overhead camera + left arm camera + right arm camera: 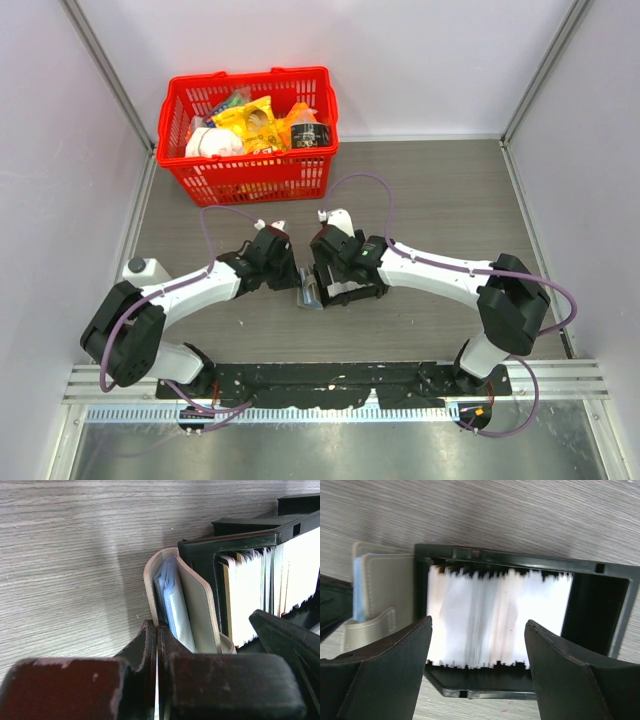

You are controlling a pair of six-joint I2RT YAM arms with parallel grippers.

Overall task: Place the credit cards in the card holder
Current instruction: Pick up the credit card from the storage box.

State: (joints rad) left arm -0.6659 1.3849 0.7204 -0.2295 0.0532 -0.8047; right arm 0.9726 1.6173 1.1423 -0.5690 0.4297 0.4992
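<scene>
The card holder (195, 605) stands on edge on the tabletop (75, 555), pressed against the left end of the black tray (520, 563). The left jaws are pinched tight on one of its leaves, and it gapes part open with pale blue pockets showing. The credit cards (495, 615) stand packed upright inside the tray. The right jaws are spread wide above the card stack, gripping nothing.

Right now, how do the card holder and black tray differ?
The card holder is a grey-beige fold, the black tray an open box. The left tool is shut on the card holder; the open right tool only hovers over the tray. The tray is packed with credit cards; the holder shows only pale blue pockets. They sit side by side.
</scene>
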